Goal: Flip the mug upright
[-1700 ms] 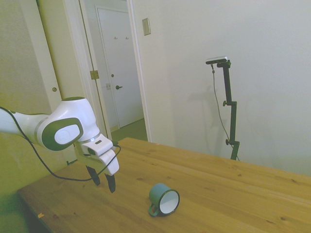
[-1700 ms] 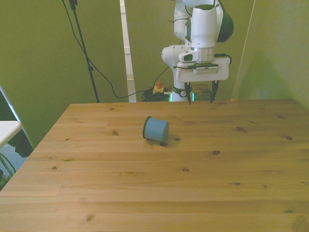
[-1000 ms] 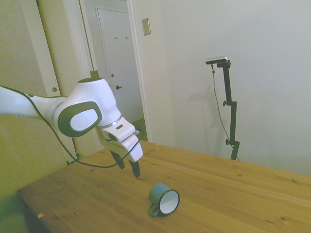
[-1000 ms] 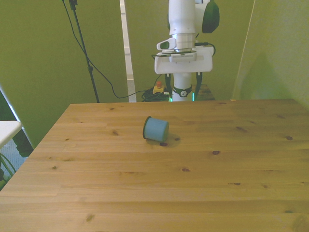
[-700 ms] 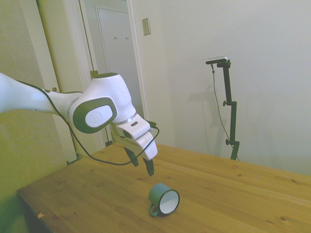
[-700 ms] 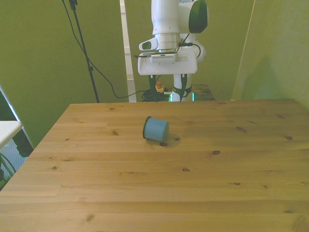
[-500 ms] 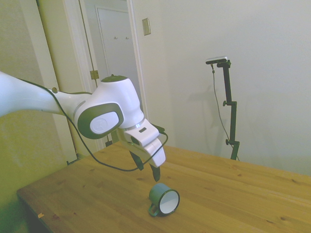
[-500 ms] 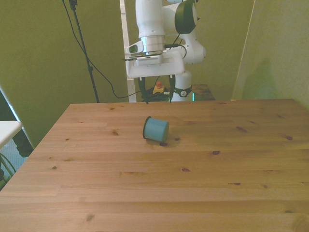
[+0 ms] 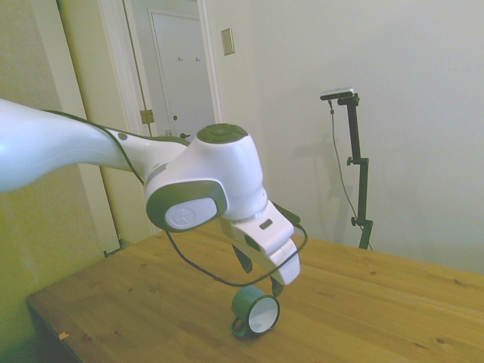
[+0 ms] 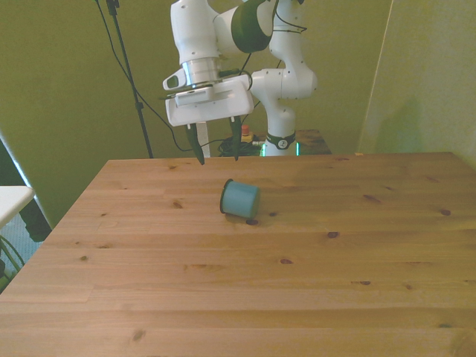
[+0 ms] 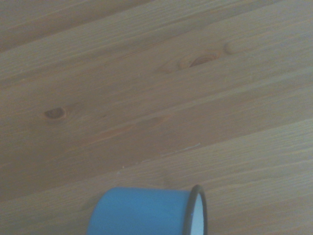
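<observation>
Sideways on the wooden surface [image 10: 297, 282] lies the small teal enamel mug [image 10: 239, 198], toward its far edge; the released claw [image 10: 218, 153] hangs above, apart.

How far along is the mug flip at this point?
Nothing is done: the mug lies on its side on the table, its bottom facing right in the front view. In hand: the open hand hangs above the table near the mug, touching nothing. Left: grasp the mug, turn it upright and release.
</observation>
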Available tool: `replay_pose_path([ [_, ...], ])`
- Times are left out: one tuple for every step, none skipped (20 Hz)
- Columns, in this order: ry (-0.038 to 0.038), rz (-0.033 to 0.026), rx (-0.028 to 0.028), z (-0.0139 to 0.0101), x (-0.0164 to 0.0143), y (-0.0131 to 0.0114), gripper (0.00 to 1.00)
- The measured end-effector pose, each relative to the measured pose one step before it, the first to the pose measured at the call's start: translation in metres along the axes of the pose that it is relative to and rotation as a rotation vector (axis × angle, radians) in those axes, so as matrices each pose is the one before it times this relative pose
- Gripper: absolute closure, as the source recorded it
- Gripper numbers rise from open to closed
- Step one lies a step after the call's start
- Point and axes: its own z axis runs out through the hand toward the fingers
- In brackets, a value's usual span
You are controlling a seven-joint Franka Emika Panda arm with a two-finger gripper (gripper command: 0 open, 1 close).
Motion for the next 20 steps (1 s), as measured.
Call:
replay_pose_path([
  [-0.02597,0.00058,0.0114,0.00494,0.00707,0.00396,0.0],
  [-0.02423,-0.00028,0.01031,0.00439,0.00621,0.00316,0.0],
  [-0.02437,-0.00022,0.00778,0.00407,0.00515,0.00249,0.0],
  [-0.02632,-0.00253,0.01006,0.00343,0.00431,0.0014,0.0],
  [-0.02572,-0.0036,0.01109,0.00398,0.00351,0.00051,0.0],
  [-0.0259,-0.00485,0.0093,0.00453,0.00265,0.00026,0.0],
  [-0.01993,-0.00078,0.00411,0.00469,0.00253,0.00043,0.0],
  [-0.01601,0.00096,-0.0035,0.00563,0.00232,0.00094,0.0],
  [-0.00087,0.00376,-0.01037,0.00474,0.00238,0.0017,0.0],
  [0.00852,0.00342,-0.01142,0.0056,0.00308,0.00175,0.0],
  [-0.00091,-0.00032,-0.00069,0.00063,-0.00008,-0.00016,0.0],
  [-0.00327,0.00084,-0.0005,0.00202,-0.00012,-0.0002,0.0],
  [-0.00663,0.00271,0.00063,0.00308,-0.00001,0.00025,0.0],
  [-0.01038,0.00564,0.00339,0.00435,0.00037,0.00079,0.0],
  [-0.01083,0.00501,0.00929,0.0042,0.00086,0.00138,0.0],
  [-0.0146,0.00345,0.01554,0.00385,0.00134,0.00252,0.0],
  [-0.02198,-0.00076,0.02111,0.00327,0.00102,0.00349,0.0],
  [-0.01964,-0.00237,0.02151,0.00238,0.00119,0.00386,0.0],
  [-0.02009,-0.00333,0.01854,0.00193,0.00095,0.00401,0.0],
  [-0.02249,-0.006,0.01837,0.00224,0.00037,0.00369,0.0],
])
